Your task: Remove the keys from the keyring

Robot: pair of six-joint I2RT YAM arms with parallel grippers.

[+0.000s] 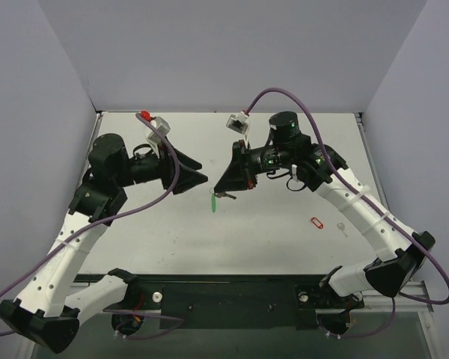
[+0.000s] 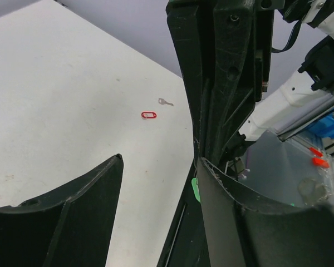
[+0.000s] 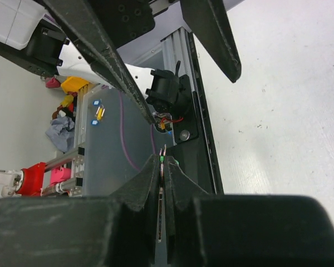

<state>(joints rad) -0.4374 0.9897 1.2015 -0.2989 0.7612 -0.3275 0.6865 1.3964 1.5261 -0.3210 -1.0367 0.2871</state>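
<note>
right gripper (image 1: 217, 188) clamps tight on tiny silver metal key (image 1: 224, 196), bright green oval plastic fob (image 1: 212, 202) dangling; left gripper (image 1: 204, 172) gapes beside the fob; red oval outline piece (image 1: 317, 223) and loose pale key (image 1: 341, 228) lie well away.

We enter the keyring (image 1: 212, 203) as a small bright green oval plastic fob. It is joined to a key pinched between the closed fingers of the right gripper (image 1: 220, 191) and hangs below its tip with its long axis near vertical. Its lower end does not touch the tabletop (image 1: 284, 247).

We enter the keys (image 1: 342, 228) as two tiny, thin silver keys. One is in the right gripper and the other lies flat on the tabletop, well apart from the fob, towards the right arm's side.
</note>
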